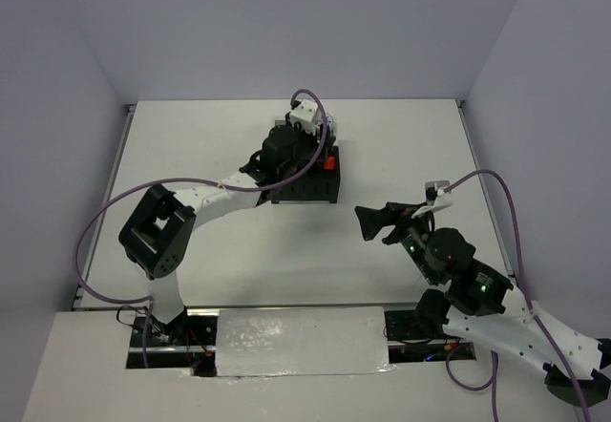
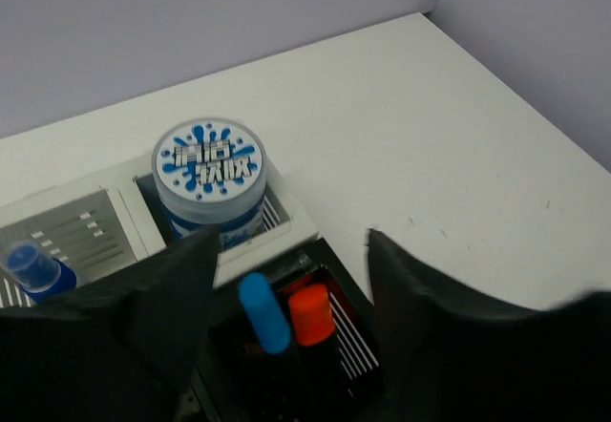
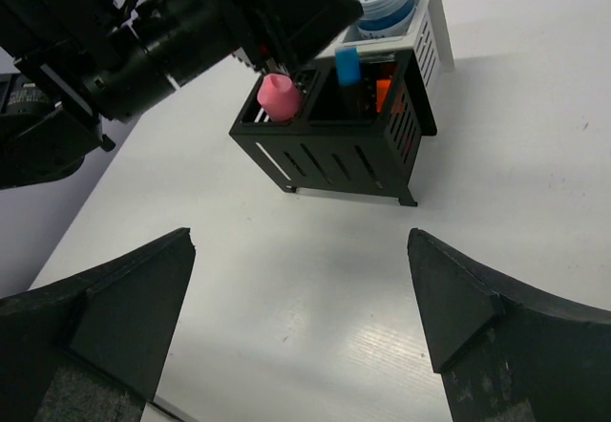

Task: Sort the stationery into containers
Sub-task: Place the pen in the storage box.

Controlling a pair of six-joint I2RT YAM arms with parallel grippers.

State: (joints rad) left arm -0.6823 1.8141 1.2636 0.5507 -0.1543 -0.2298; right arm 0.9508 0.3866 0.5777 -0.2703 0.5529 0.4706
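Observation:
The black box (image 3: 329,159) holds a pink-capped marker (image 3: 278,95) in one compartment. A blue-capped highlighter (image 2: 263,313) and an orange-capped highlighter (image 2: 311,313) stand in the other. A round blue-white tub (image 2: 210,176) sits in a light grey tray (image 2: 294,220) right behind the box. A second grey tray (image 2: 91,226) holds a small blue item (image 2: 34,269), partly hidden. My left gripper (image 2: 291,250) is open and empty just above the box's highlighter compartment. My right gripper (image 3: 301,250) is open and empty over bare table, in front of the box (image 1: 307,181).
The box and trays stand at the back middle of the white table (image 1: 401,145). Grey walls close in the back and sides. The left arm (image 1: 224,198) reaches diagonally across the left half. The right gripper (image 1: 372,221) hovers right of centre.

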